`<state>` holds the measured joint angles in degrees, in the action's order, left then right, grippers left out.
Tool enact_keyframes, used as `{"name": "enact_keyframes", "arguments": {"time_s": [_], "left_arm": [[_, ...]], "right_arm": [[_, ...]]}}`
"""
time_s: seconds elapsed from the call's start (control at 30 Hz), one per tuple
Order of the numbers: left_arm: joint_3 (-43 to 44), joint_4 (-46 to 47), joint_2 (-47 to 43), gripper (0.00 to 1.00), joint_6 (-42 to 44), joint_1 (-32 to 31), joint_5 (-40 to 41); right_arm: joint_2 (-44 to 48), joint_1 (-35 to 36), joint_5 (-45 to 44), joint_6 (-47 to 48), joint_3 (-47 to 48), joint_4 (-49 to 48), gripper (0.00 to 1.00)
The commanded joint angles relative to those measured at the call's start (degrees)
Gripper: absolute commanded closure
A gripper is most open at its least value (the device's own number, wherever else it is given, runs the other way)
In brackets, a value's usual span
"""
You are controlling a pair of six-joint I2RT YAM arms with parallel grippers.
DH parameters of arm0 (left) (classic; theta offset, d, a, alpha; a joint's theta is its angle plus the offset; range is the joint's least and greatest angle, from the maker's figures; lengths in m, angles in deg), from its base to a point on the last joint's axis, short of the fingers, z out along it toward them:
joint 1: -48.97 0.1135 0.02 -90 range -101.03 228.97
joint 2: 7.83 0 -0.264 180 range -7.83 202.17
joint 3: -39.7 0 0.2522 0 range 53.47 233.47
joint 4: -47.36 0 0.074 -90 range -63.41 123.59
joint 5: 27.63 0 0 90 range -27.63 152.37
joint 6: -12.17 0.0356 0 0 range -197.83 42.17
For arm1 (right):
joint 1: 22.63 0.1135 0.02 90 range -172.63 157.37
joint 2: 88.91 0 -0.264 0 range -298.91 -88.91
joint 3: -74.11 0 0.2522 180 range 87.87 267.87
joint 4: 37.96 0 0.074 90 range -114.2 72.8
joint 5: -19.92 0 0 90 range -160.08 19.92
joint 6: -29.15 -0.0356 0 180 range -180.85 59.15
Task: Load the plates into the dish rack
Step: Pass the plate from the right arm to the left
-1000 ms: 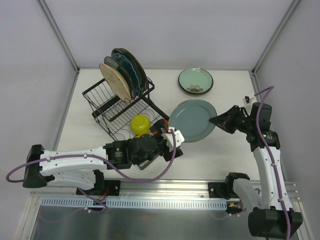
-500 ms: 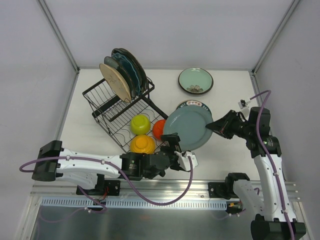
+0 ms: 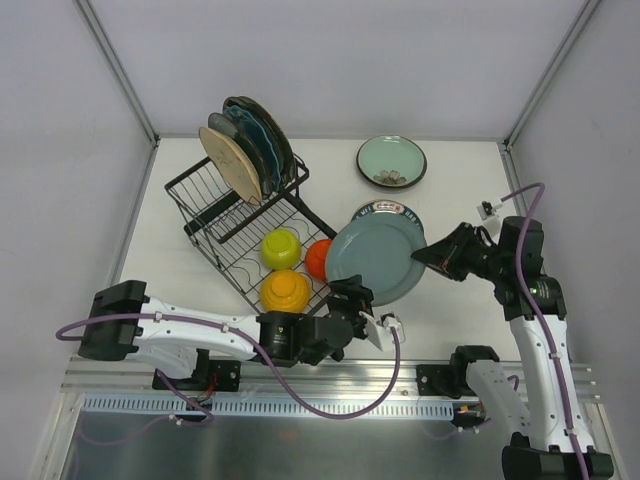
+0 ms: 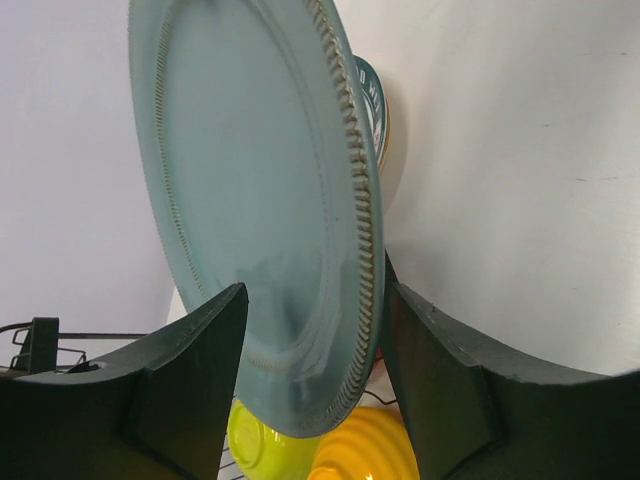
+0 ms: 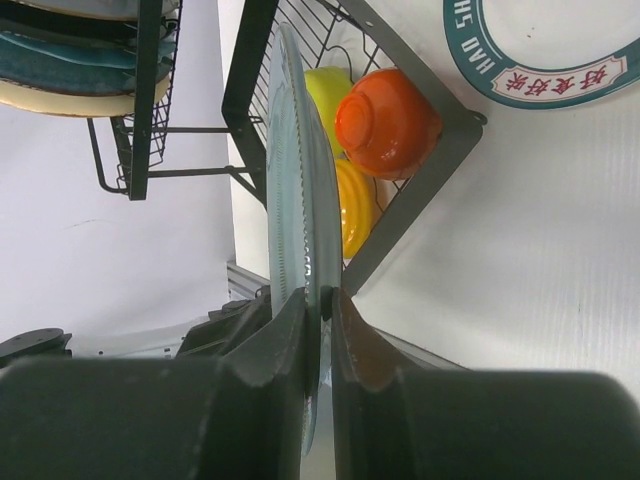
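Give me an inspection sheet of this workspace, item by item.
Surface: white table.
Job's things: black wire dish rack holds several plates upright in its slots; grey-blue round ceramic plate held tilted above the table; mint green plate and teal-rimmed lettered plate lie flat.
Clutter: yellow bowl, orange-red bowl and ribbed orange bowl in the rack's lower basket.
Grippers: right gripper shut on the grey-blue plate's rim; left gripper open, jaws astride its opposite edge.
Cables: purple cables along both arms, clear of the plates.
Surroundings: grey walls, metal frame posts.
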<state>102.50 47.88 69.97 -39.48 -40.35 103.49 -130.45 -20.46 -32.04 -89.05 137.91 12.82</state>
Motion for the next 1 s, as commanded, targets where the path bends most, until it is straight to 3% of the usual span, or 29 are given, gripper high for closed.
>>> {"name": "enact_keyframes", "arguments": {"time_s": [0.0, 0.2, 0.3, 0.53, 0.6, 0.63, 0.73, 0.97], "left_arm": [[2.1, 1.1, 0.7, 0.42, 0.8, -0.7, 1.6], [2.9, 1.0, 1.8, 0.61, 2.0, -1.3, 2.6], [3.1, 1.0, 1.8, 0.64, 2.2, -1.6, 2.9], [2.4, 0.4, -0.7, 0.91, -1.1, -2.2, 2.9], [2.0, -0.1, -2.1, 1.00, -2.5, -2.4, 2.8], [1.9, -0.4, -3.1, 1.00, -2.8, -2.4, 2.8], [1.5, -1.1, -4.8, 1.00, -4.4, -2.5, 2.8], [1.2, -2.6, -8.5, 1.00, -8.2, -2.5, 3.4]], "right_arm": [[2.1, 0.7, 5.1, -3.5, 5.1, -4.1, 0.99], [2.1, 0.7, 5.1, -3.9, 5.2, -3.9, 1.00], [2.1, 0.9, 4.8, -3.9, 5.2, -3.7, 0.99], [1.6, 0.8, 4.0, -2.7, 5.2, -2.7, 0.95], [1.3, 0.8, 3.6, -2.5, 5.3, -2.5, 0.87], [1.3, 0.8, 3.4, -2.5, 5.2, -2.4, 0.77], [0.8, 0.8, 2.9, -2.0, 5.3, -2.2, 0.60], [-0.5, 0.9, 1.7, -0.1, 6.6, -0.3, 0.29]]}}
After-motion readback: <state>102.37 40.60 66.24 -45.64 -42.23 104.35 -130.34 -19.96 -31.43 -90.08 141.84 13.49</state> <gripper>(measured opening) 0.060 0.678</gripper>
